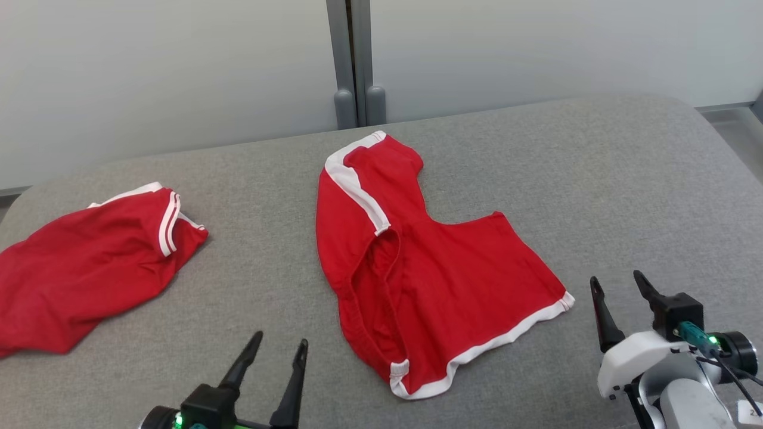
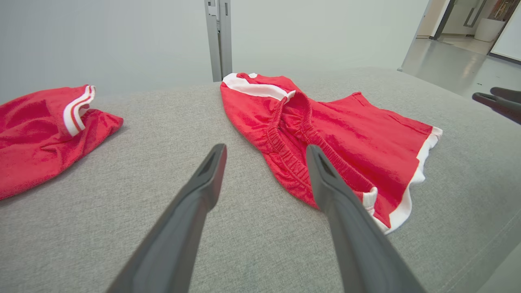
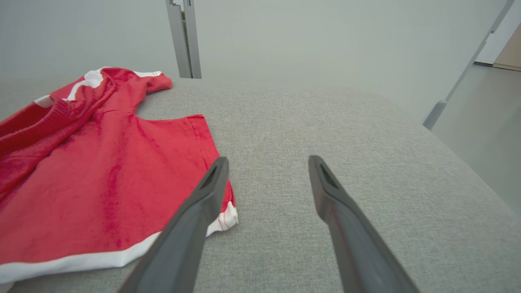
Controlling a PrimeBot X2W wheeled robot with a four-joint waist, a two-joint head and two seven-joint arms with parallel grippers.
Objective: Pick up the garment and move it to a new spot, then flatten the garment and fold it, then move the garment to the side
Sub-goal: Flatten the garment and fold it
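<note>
Red shorts with white trim lie spread in the middle of the grey padded table, one leg reaching toward the far edge, the elastic waistband facing left. In the left wrist view the shorts lie just right of and beyond my fingers. In the right wrist view they cover the left half. My left gripper is open at the near edge, left of the shorts, holding nothing. My right gripper is open too, just right of the white-hemmed corner. The left wrist view catches the right gripper's fingertips at its right edge.
A second red garment with white trim lies crumpled at the table's left side; it appears as well in the left wrist view. A grey post stands against the pale wall behind the table. Bare grey surface spreads to the right.
</note>
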